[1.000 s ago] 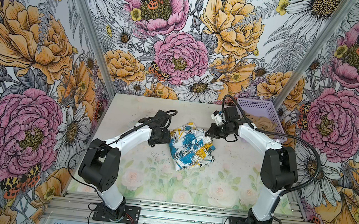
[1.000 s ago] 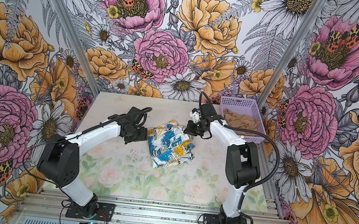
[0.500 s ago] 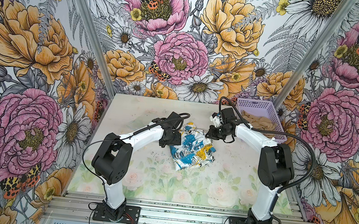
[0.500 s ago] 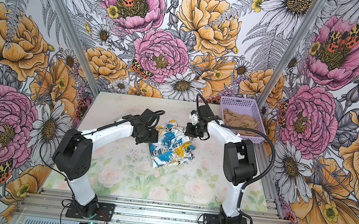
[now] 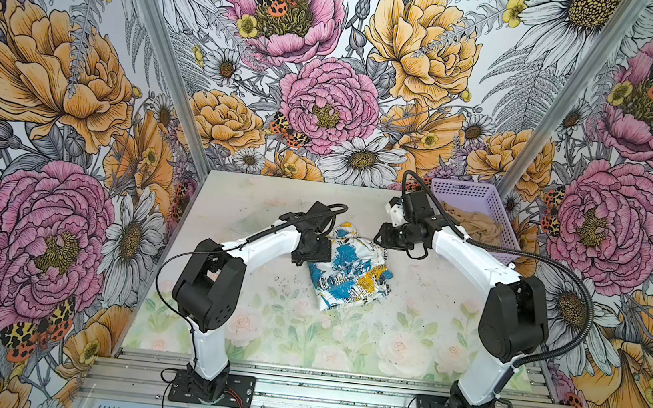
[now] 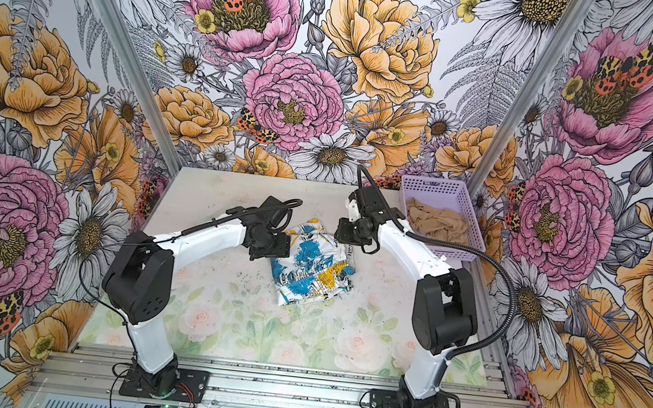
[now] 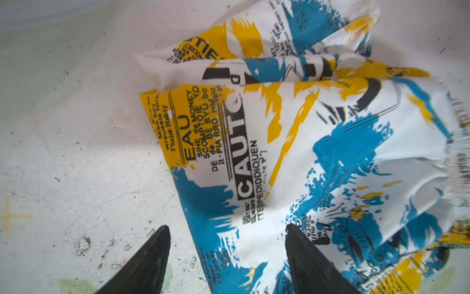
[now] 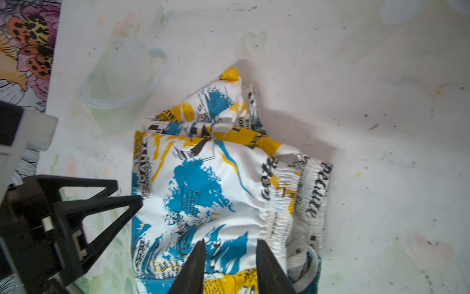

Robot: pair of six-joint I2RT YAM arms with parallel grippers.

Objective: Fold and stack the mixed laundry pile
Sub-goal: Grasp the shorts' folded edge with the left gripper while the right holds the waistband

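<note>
While both arms hang low over the table (image 5: pixel 257 205), the printed garment (image 5: pixel 348 272) lies crumpled between them at the middle. It is white with blue and yellow patches, and its black lettering reads "EAU", "MONEY" and "CAUT". The left gripper (image 7: pixel 226 229) is spread wide, straddling the cloth's edge. The right gripper (image 8: pixel 230 241) stands narrowly parted above the cloth, pinching nothing. The tan garment (image 6: pixel 435 223) sits apart — inside the lavender basket (image 6: pixel 434 182).

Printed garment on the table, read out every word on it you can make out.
"EAU": yellow patch of the printed garment.
"de MONEY": same patch.
"CAUT": bold letters beside it, rest creased away.
Finer print and waistband script: only partly legible.
</note>
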